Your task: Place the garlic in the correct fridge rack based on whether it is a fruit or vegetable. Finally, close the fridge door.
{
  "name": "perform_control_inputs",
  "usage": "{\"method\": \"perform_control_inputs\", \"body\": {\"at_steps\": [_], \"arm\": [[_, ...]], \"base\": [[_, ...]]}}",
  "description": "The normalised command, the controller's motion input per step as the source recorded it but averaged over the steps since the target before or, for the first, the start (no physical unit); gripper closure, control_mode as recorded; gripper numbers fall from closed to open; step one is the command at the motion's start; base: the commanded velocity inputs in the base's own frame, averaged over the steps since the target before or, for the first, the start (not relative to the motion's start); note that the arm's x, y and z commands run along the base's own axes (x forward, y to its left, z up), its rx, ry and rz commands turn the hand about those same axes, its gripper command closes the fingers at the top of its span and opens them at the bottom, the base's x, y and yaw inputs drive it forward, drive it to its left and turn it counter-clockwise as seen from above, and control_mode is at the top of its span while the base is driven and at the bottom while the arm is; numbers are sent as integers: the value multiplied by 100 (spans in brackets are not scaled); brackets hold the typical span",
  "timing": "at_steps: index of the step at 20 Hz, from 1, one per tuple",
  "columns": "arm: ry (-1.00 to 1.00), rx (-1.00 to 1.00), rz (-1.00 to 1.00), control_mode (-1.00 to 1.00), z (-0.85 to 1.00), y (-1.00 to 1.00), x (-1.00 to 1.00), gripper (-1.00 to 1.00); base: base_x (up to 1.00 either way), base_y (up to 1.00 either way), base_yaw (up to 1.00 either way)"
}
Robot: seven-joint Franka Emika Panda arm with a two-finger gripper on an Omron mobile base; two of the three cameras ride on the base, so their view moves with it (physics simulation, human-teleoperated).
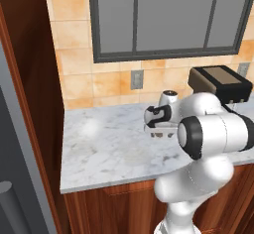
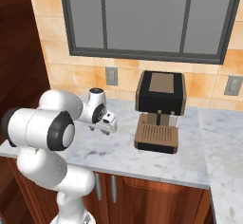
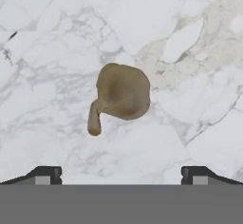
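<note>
In both base views the white arm's own wrist and hand cover the spot beneath the end effector point(image 1: 159, 135), so the small tan-brown roundish garlic point(image 3: 121, 95) cannot be made out there. It shows plainly from the hand camera: a dull lump with a short stem curling to one side, lying on the white grey-veined marble surface point(image 1: 104, 148), apart from both fingertips point(image 3: 45, 174). The fingertips are set wide at the lower corners of the hand view with the garlic in the gap beyond them, so the end effector is spread and grips nothing.

The arm rises from below, bends at its big dark-jointed elbow and reaches forward, the hand pointing down over the surface. In the right base view the end effector point(image 2: 105, 127) hangs just above the marble, left of the black and brown coffee machine point(image 2: 159, 111). At the left edge of the left base view a grey panel and a grey rounded handle point(image 1: 10, 208) are cut off.
</note>
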Motion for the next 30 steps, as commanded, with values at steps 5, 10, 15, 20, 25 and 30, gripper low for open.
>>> {"method": "perform_control_inputs", "body": {"at_steps": [5, 10, 15, 20, 25, 30], "arm": [[0, 0, 0, -100, -20, 0, 24, -100], [0, -1, -2, -100, -24, 0, 32, -100], [0, 0, -3, -100, -17, 0, 36, -100], [0, 0, -3, -100, -18, 0, 33, -100], [0, 0, 0, -100, -25, 0, 17, 100], [0, -1, 0, -100, -9, 0, 7, 100]], "base": [[0, 0, 0], [0, 0, 0], [0, 0, 0], [0, 0, 0], [0, 0, 0], [0, 0, 0]]}}
